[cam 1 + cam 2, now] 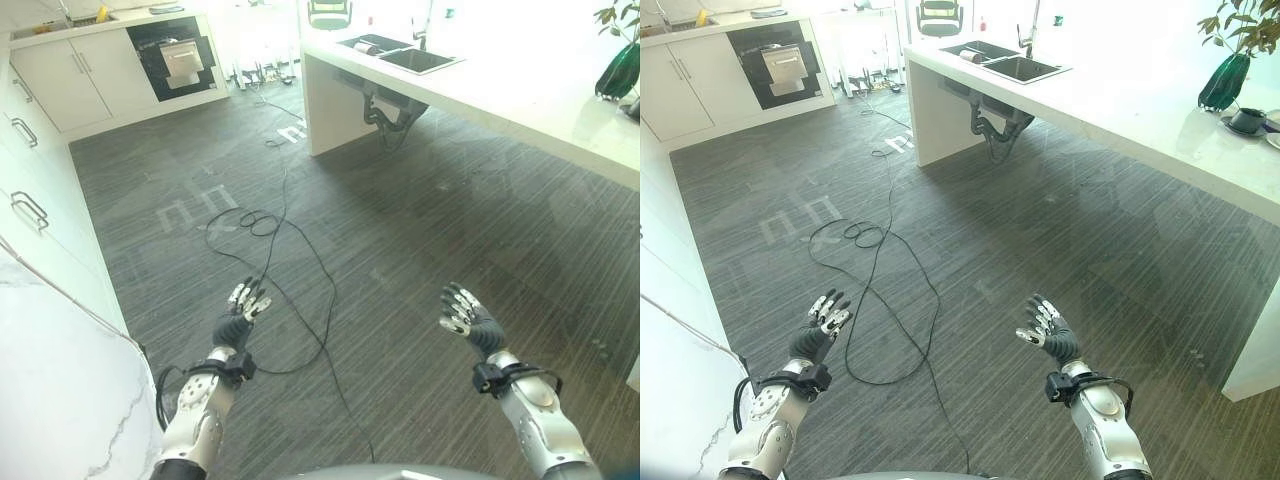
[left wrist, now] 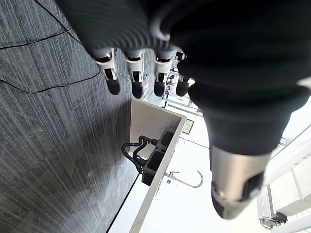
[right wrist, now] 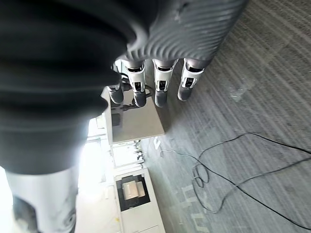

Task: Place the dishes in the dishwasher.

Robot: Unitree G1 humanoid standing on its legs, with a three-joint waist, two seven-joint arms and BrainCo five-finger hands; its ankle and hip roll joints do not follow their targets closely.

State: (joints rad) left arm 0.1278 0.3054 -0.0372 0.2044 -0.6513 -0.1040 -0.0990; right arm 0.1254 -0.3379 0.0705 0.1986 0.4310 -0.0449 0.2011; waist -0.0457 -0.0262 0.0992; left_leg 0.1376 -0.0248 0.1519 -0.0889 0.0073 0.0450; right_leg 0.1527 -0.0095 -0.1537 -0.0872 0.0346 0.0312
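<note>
Both hands hang over bare grey floor, holding nothing. My left hand (image 1: pixel 240 318) is at the lower left, fingers straight and spread. At the lower right my right hand (image 1: pixel 466 316) is open the same way. The dishwasher (image 1: pixel 178 58), a dark opening with a pale door or rack, is set in the white cabinets at the far left back. A dark cup on a saucer (image 1: pixel 1247 120) stands on the white counter (image 1: pixel 1160 95) at the far right, beside the edge of a plate (image 1: pixel 1273 140). Something small lies in the sink (image 1: pixel 992 56).
White cabinets with handles (image 1: pixel 30 210) run along the left, with a marble worktop (image 1: pixel 50 380) at the lower left. The counter island stands ahead on the right, a green vase with a plant (image 1: pixel 1225 80) on it. A dark cable (image 1: pixel 280 250) trails across the floor.
</note>
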